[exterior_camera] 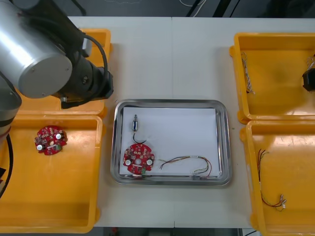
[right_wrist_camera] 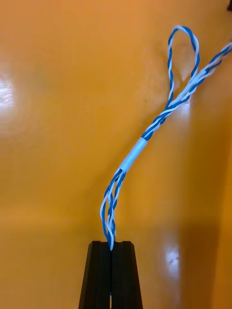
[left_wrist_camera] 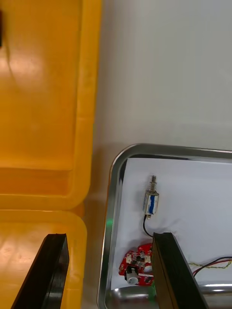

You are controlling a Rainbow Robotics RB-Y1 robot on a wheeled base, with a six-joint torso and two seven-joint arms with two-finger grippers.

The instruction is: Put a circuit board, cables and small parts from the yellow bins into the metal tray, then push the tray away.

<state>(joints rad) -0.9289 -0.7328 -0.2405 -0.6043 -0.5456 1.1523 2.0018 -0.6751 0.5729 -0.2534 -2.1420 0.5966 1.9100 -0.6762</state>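
Right gripper (right_wrist_camera: 111,244) clenched on blue-white cable (right_wrist_camera: 145,140) over 2 o'clock yellow bin (right_wrist_camera: 48,145). Left gripper (left_wrist_camera: 110,241) released at tray (exterior_camera: 224,147) 10 o'clock corner, 1 board (exterior_camera: 139,159) inside.

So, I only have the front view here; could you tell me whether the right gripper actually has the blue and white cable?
Observer: Yes. In the right wrist view the right gripper is shut on one end of the twisted blue and white cable, above the floor of the far right yellow bin.
Operator: Thank you. And is the left gripper holding anything?
Observer: No. In the left wrist view the left gripper is open and empty, one finger over the near left yellow bin, the other over the metal tray.
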